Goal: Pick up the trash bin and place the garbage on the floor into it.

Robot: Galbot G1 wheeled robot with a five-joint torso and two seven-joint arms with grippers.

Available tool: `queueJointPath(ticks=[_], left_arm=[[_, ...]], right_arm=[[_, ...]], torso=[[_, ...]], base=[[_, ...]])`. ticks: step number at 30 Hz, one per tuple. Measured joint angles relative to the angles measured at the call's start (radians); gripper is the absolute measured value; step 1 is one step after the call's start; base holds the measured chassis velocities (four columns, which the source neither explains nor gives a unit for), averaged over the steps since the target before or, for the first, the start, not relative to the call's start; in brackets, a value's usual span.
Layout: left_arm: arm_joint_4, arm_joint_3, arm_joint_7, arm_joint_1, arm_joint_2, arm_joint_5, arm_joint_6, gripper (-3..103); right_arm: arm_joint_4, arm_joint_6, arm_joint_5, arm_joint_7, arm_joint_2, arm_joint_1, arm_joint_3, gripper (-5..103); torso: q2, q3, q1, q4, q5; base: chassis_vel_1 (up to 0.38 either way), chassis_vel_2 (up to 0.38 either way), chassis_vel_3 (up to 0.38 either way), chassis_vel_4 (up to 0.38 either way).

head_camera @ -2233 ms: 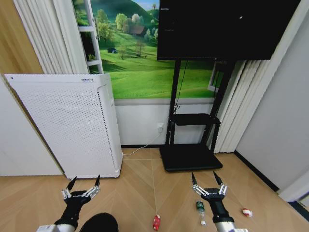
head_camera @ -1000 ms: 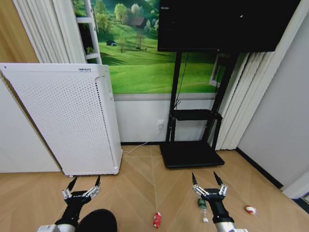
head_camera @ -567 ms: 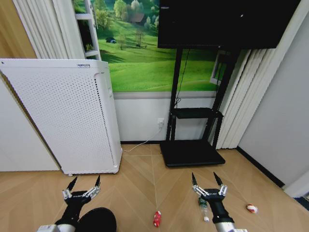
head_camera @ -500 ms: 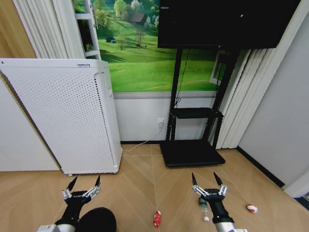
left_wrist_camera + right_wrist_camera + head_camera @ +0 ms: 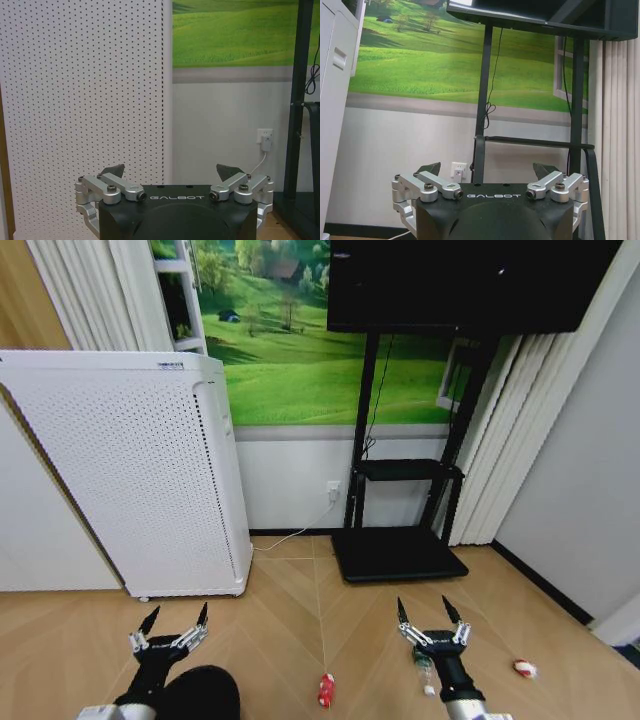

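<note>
Head view gives you both arms held low over the wooden floor [image 5: 290, 610], one at each side. Your left end effector [image 5: 175, 620] has its fingers spread wide and grips nothing; the left wrist view confirms it [image 5: 175, 175], with the two dark fingertips well apart and the perforated white air purifier [image 5: 85, 100] straight ahead of them. Your right end effector [image 5: 430, 613] is spread the same way and is also empty; in the right wrist view [image 5: 487, 170] its tips stand apart in front of the black TV stand [image 5: 530, 142] and the white wall beyond.

The trash bin [image 5: 200, 695] sits just behind and below your left end effector, toward the robot, showing as a dark rounded shape at the lower edge, partly overlapped by that arm.

The garbage lies on the floor nearer your right side. The red crumpled wrapper [image 5: 324, 690] is between the two end effectors, closer to the right one and nearer the robot than its fingertips. The small clear-green bottle [image 5: 424, 668] lies directly under your right end effector, partly hidden by it. The white-and-red crumpled scrap [image 5: 523, 668] lies well out to the right of that end effector.
</note>
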Motion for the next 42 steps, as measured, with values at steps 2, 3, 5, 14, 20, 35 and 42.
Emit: queueJointPath(ticks=[2,3,5,14,20,35,42], left_arm=[[0.0,0.0,0.0,0.0,0.0,0.0,0.0,100],[0.0,-0.001,0.0,0.0,0.0,0.0,0.0,100],[-0.001,-0.001,-0.001,0.0,0.0,0.0,0.0,100],[0.004,-0.039,-0.056,0.015,0.012,0.016,-0.009,100],[-0.029,-0.22,-0.262,0.152,0.087,-0.322,0.215,100],[0.127,-0.234,-0.273,0.184,0.178,-0.671,0.526,100],[0.142,-0.234,-0.226,0.235,0.199,-0.679,0.543,100]], right_arm=[[0.0,0.0,0.0,0.0,0.0,0.0,0.001,100],[0.001,0.0,0.0,0.0,-0.001,0.0,0.001,100],[0.001,0.0,0.0,0.0,-0.001,0.0,0.001,100],[0.0,0.0,0.001,0.0,-0.003,0.001,0.0,100],[-0.006,0.0,0.017,0.01,-0.014,0.011,0.01,100],[-0.046,-0.004,0.051,0.022,-0.031,0.059,0.003,100],[-0.049,-0.01,0.059,0.024,-0.032,0.063,0.009,100]], torso=[[-0.009,-0.008,-0.001,0.0,0.0],[-0.017,-0.015,-0.002,0.0,0.0],[-0.021,-0.018,-0.002,0.0,0.0],[-0.038,-0.024,-0.008,0.0,-0.0001],[-0.037,-0.024,-0.008,0.0002,-0.0004],[-0.031,-0.024,-0.007,-0.0002,-0.0001],[-0.029,-0.023,-0.007,0.0,0.0001]], base=[[0.0,0.0,0.0,0.0],[0.0,0.0,0.0,0.0],[0.0,0.0,0.0,0.0],[0.0,0.0,0.0,0.0],[0.0,0.0,0.0,0.0],[0.0,0.0,0.0,0.0],[0.0,0.0,0.0,0.0]])
